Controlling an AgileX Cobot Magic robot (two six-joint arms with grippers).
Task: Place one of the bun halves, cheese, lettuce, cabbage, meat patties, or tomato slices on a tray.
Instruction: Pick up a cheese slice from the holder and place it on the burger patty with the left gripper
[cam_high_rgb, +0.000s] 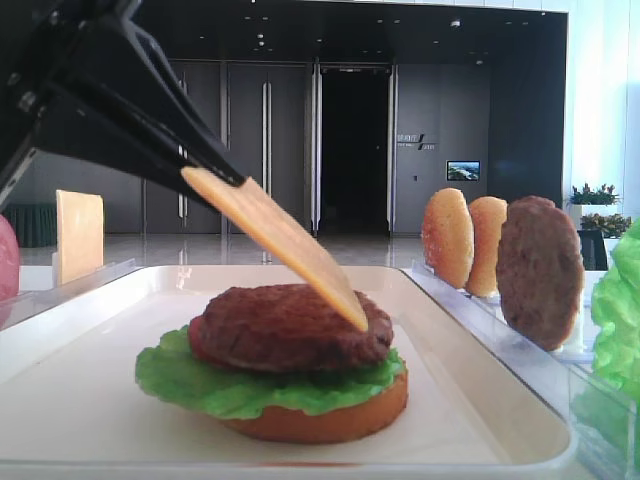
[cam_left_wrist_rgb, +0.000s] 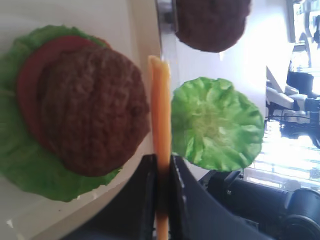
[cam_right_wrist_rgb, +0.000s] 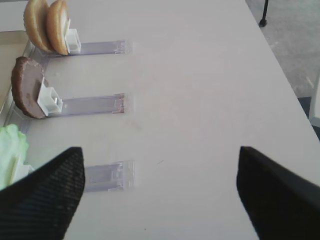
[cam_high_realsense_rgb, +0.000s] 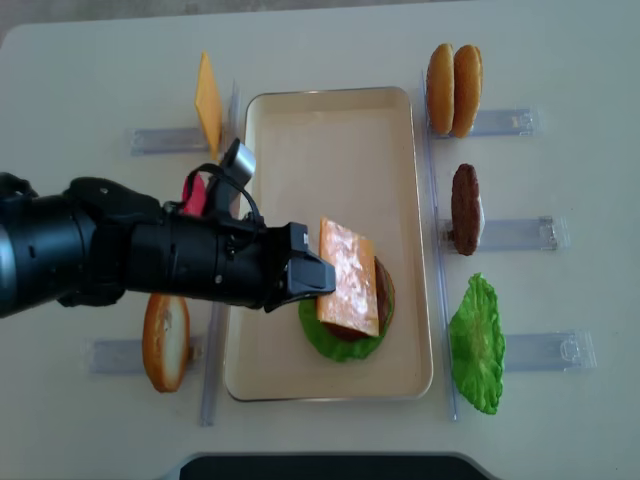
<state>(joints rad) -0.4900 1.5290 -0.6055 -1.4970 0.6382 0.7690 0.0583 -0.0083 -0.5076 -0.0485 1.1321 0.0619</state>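
Cheese (cam_high_realsense_rgb: 348, 278), pinched at one edge by the left end effector (cam_high_realsense_rgb: 312, 277), slants over the stack on the tray (cam_high_realsense_rgb: 330, 130), its low corner touching the meat patty (cam_high_rgb: 290, 325). Under that patty lie tomato (cam_left_wrist_rgb: 30, 80), lettuce (cam_high_rgb: 200, 385) and a bun half (cam_high_rgb: 330, 420). Right of the tray on the counter (cam_right_wrist_rgb: 200, 75), the right end effector (cam_right_wrist_rgb: 160, 192) hangs with jaws spread, holding nothing.

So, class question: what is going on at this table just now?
The left hand is shut on a cheese slice, holding it tilted over the meat patty of a half-built burger on the tray. One corner of the slice looks to be touching the patty. The right hand waits open over bare table.
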